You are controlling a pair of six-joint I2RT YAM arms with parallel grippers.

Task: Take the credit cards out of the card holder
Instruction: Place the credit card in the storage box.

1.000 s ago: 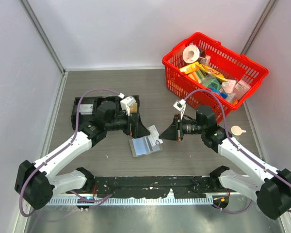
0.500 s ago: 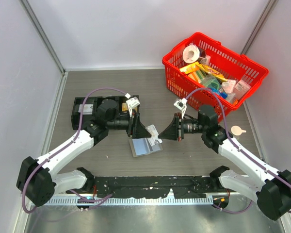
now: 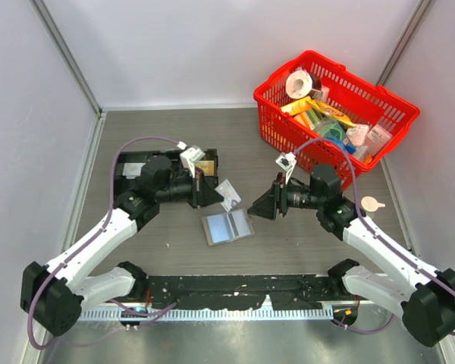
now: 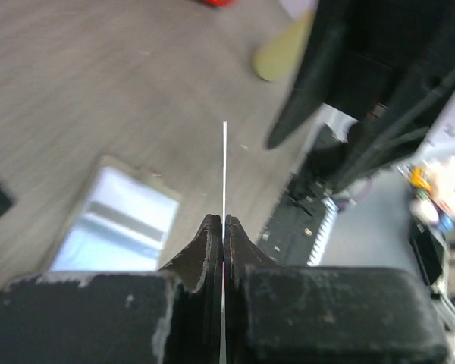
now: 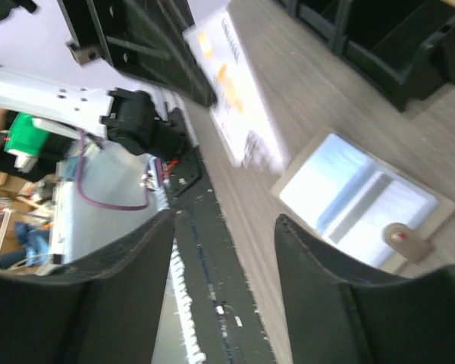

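Observation:
The card holder lies open on the table, its pale blue panels facing up, between the two arms. My left gripper is shut on one credit card, held above the table just up-left of the holder. In the left wrist view that credit card shows edge-on as a thin white line running out from the closed gripper, with the card holder below left. My right gripper stands open and empty to the right of the holder. In the right wrist view the gripper points past the card holder, and the credit card is blurred.
A long black tray sits behind the left arm. At the back right stands a red basket full of items. A small pale round tag lies right of the right arm. A black rail runs along the near edge.
The right gripper has opened and let go of the card. The left gripper has shut on it and pulled it left, away from the right gripper.

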